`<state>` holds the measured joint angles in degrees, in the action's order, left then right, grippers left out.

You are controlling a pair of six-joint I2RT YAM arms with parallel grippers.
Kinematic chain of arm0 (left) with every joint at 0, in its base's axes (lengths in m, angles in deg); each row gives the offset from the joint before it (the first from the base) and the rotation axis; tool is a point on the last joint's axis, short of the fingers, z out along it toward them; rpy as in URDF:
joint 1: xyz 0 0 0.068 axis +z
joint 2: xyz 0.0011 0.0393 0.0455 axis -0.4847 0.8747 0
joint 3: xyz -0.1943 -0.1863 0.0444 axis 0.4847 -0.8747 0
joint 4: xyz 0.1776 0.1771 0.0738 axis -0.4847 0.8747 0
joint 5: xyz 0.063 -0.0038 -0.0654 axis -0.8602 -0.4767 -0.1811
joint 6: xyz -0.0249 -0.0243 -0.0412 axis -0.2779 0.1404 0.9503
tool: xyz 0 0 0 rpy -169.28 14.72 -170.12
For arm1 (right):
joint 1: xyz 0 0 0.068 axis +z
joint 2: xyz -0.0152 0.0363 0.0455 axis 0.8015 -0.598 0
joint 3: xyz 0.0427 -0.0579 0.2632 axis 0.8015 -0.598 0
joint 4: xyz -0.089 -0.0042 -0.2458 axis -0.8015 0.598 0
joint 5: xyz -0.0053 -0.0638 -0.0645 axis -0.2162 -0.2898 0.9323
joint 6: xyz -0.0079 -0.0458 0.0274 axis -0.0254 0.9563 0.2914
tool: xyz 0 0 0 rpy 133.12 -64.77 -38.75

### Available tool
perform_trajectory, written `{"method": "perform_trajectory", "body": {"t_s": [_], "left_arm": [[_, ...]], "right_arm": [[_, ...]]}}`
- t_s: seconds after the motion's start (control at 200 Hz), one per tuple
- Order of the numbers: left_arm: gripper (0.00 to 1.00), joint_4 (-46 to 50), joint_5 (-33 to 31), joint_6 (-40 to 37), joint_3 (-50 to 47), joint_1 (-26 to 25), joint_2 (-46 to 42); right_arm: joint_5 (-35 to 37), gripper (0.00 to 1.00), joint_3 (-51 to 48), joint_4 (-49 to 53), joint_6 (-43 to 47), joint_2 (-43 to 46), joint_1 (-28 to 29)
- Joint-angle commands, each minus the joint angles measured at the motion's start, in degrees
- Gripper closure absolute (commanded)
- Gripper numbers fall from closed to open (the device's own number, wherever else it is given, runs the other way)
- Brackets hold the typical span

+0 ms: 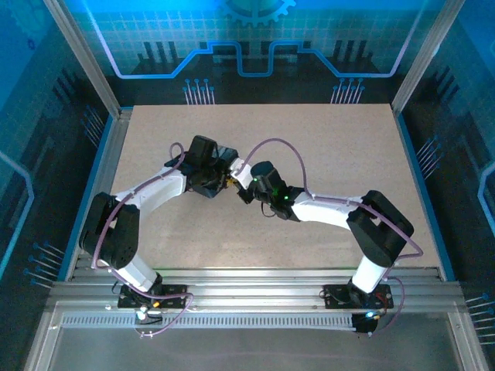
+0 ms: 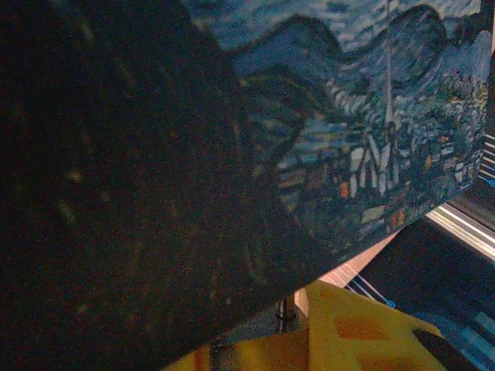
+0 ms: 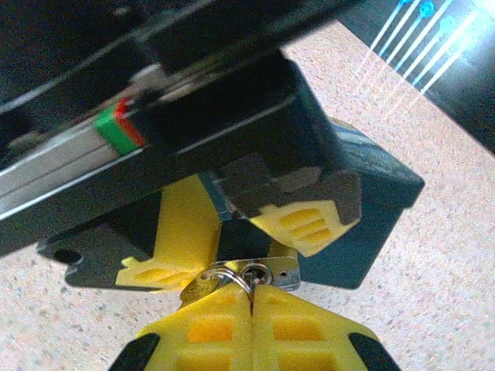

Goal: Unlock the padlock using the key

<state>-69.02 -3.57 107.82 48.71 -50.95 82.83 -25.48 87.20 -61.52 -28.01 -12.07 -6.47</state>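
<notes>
a pale, speckled beige tabletop sits in an aluminium frame, with grooved metal rails along its near edge and slanted posts at the far corners. the back wall glows blue with circuit lines and a gear motif. dark blue patterned panels flank both sides.

The left arm and right arm wore white shells between bulky black joints, with pale purple cable looping alongside. The right gripper had fingers of bright yellow, waffle-recessed, black at the corners; the left gripper carried a green-and-red band.
</notes>
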Motion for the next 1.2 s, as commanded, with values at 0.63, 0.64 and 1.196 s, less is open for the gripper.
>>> {"method": "perform_trajectory", "body": {"t_s": [0.63, 0.64, 1.196], "left_arm": [[1.00, -10.09, 1.93, 2.73, -5.38, -3.61, -4.35], [1.00, -10.10, 1.92, 2.68, -5.46, -3.64, -4.38], [1.00, -10.67, -0.29, 4.08, -7.97, -3.38, -4.95]], "right_arm": [[-1.31, 1.00, -3.01, -14.39, -89.71, -0.02, -6.55], [-1.19, 1.00, -2.99, -14.01, -91.21, -0.02, -6.49], [6.27, 1.00, -4.17, -2.68, -127.86, 2.56, -1.96]]}}
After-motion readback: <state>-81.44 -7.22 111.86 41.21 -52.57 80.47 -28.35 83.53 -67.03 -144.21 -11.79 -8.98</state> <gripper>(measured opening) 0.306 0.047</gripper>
